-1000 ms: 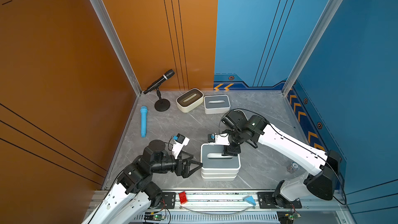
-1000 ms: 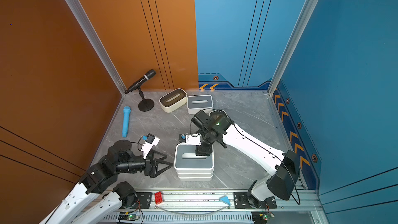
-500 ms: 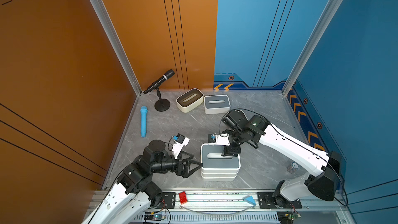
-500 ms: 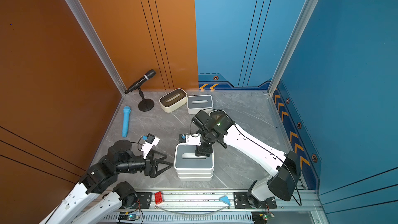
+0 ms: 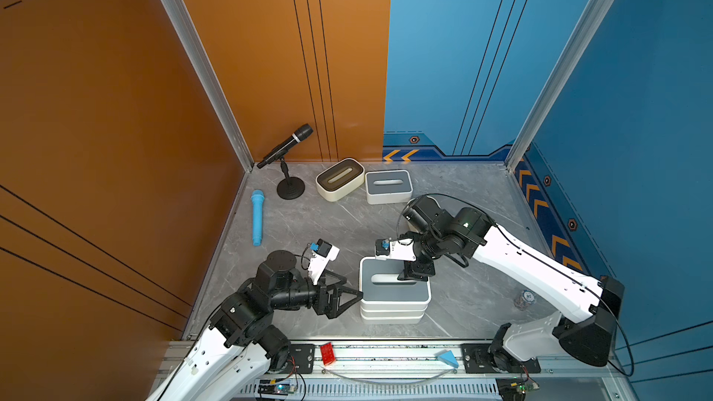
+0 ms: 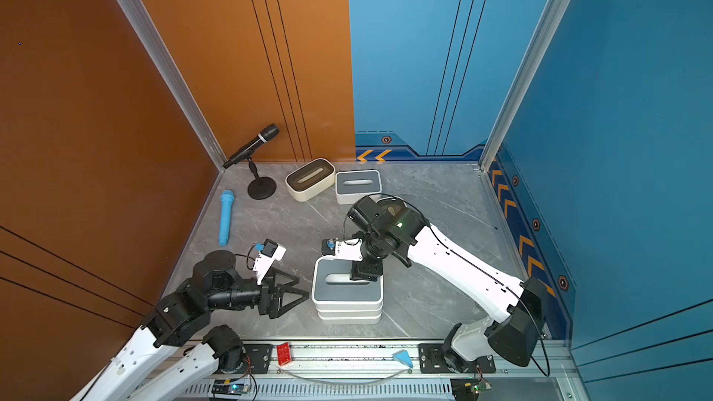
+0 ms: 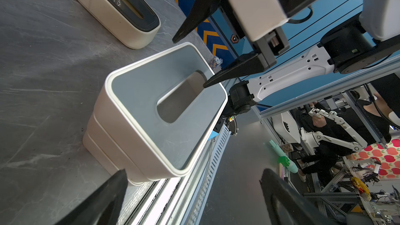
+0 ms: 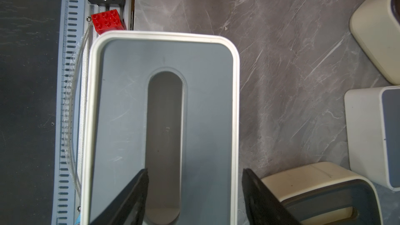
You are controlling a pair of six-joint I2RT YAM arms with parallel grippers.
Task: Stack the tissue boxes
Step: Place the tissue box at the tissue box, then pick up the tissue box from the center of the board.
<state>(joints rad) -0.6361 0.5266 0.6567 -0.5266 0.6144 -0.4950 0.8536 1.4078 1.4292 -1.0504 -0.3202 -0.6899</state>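
- Right wrist view looks straight down on the top tissue box (image 8: 164, 57). It has a grey lid and sits square on the stack (image 5: 393, 312) of three at the front middle of the table (image 5: 308, 217).
- The right gripper (image 8: 194, 169) hangs over that box with its jaws parted. One finger is by the slot (image 8: 164, 126) and the other is just outside the long wall. A sliver of table shows beside the outer finger, so the gripper appears to pinch nothing.
- The left gripper (image 5: 353, 286) is spread wide and empty at the stack's left side, with its tips just beside the stack's wall.
- Three boxes lie loose, all beyond the stack on the side away from the robot.
- The nearest is a dark-lidded cream box (image 8: 320, 191), just beside the stack and close to the right gripper's outer finger. In both top views the right arm hides nearly all of it, so its long axis cannot be read.
- The brown-lidded box (image 5: 339, 179) and the grey-lidded box (image 5: 388, 186) sit side by side at the table's far edge. The grey one lies lengthwise across the table and the brown one is skewed.
- The right arm is judged the nearer to the cream box, since the left would have to reach past the stack. A short shift away from the robot should bring the right gripper over the cream box.
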